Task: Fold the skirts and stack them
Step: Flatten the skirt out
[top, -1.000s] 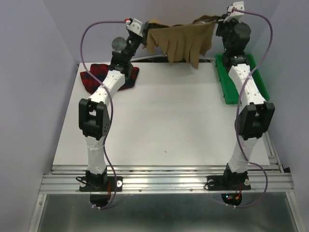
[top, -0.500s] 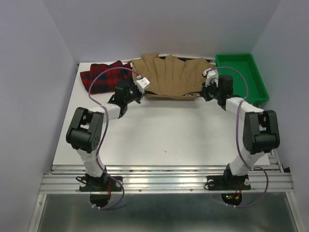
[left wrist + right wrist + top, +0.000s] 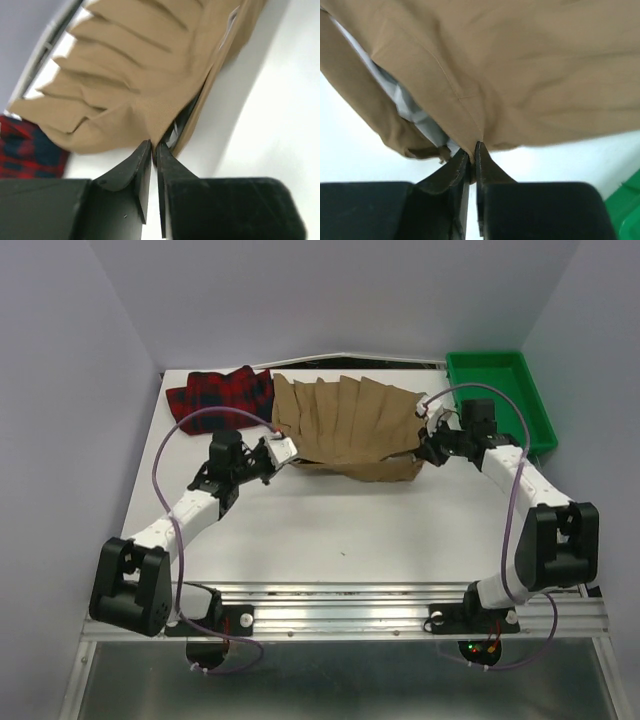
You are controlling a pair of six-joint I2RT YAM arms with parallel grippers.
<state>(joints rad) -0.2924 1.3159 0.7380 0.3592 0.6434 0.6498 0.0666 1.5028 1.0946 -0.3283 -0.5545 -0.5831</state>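
— Pinching anything?
— Yes, the right gripper [image 3: 472,149] clamps the tan skirt [image 3: 345,425] at its near right corner; it lies spread beyond. The left gripper [image 3: 152,146] meets its left corner; gripping or loose, cannot tell.

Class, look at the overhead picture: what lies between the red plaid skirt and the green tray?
Between the red plaid skirt and the green tray lies the tan skirt, pleats fanned out, seen in the top external view.

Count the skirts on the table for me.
2. The tan skirt lies spread across the back middle of the table. The red plaid skirt lies beside it in the back left corner. Another could be hidden under the tan one.
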